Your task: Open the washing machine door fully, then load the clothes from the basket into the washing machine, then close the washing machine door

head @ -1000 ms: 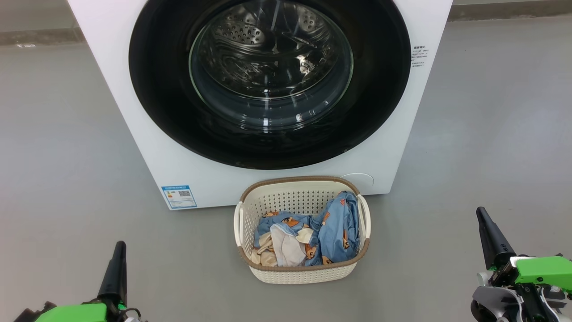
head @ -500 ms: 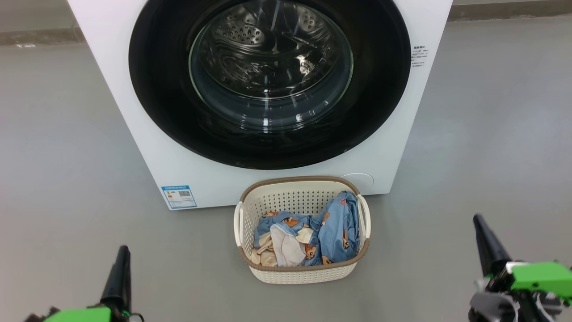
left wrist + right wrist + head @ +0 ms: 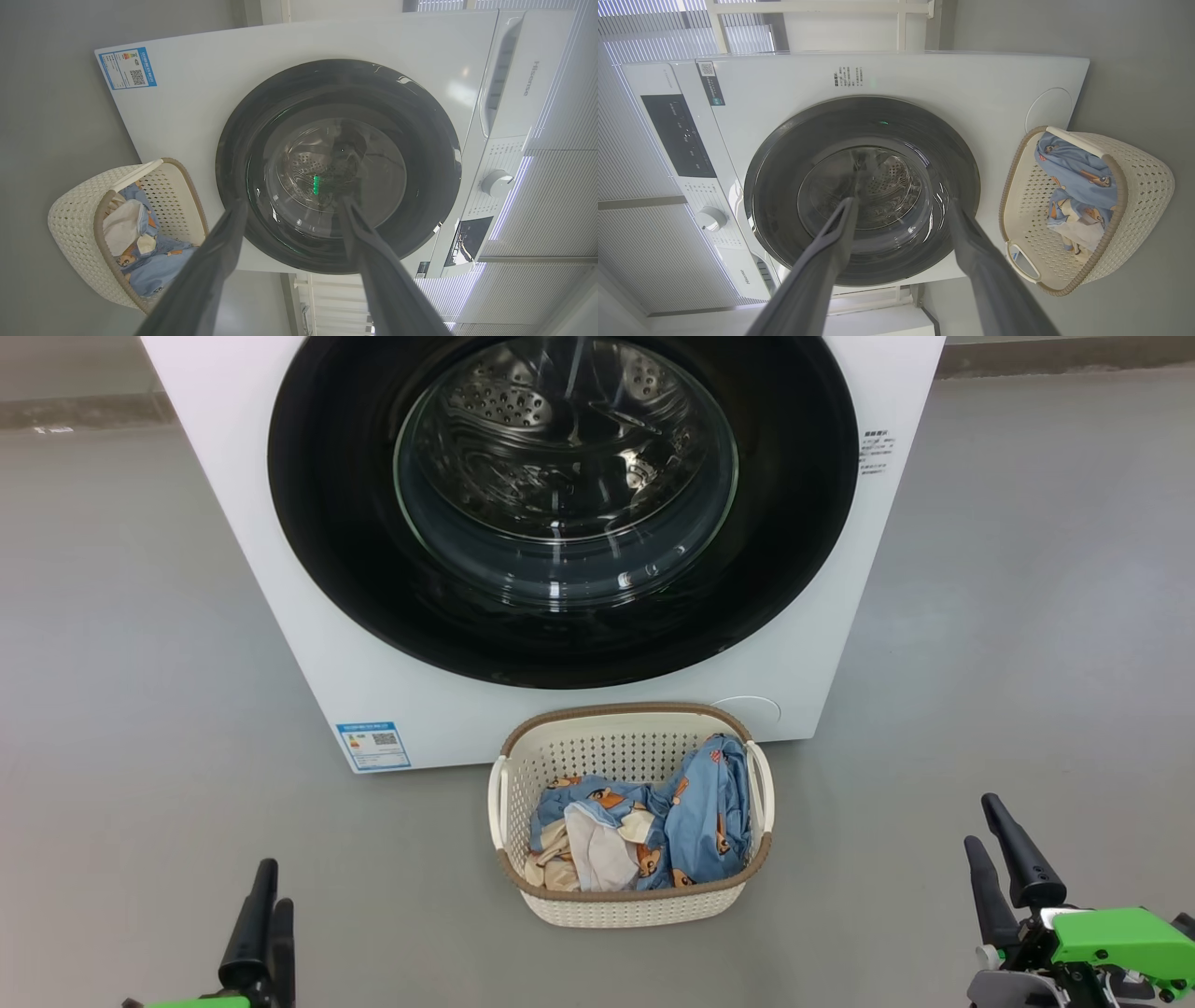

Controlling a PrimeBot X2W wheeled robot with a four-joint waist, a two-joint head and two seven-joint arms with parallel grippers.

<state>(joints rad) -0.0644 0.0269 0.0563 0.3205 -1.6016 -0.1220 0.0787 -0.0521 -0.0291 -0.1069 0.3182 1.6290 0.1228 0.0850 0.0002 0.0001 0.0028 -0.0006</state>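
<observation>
While agape and empty, left tool (image 3: 292,204), right tool (image 3: 982,826); glossy round door (image 3: 327,523), perforated basket (image 3: 635,910), soft clothes (image 3: 700,821).

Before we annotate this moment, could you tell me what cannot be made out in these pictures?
- Head view: the top of the washing machine is cut off by the upper edge.
- Head view: lower clothes lie hidden under upper pieces in the basket.
- Head view: the blue label print is too small.

The clothes (image 3: 695,817) in the basket (image 3: 635,907), basket on the floor (image 3: 140,616) just before the washing machine (image 3: 355,700), below its door (image 3: 565,504).
</observation>
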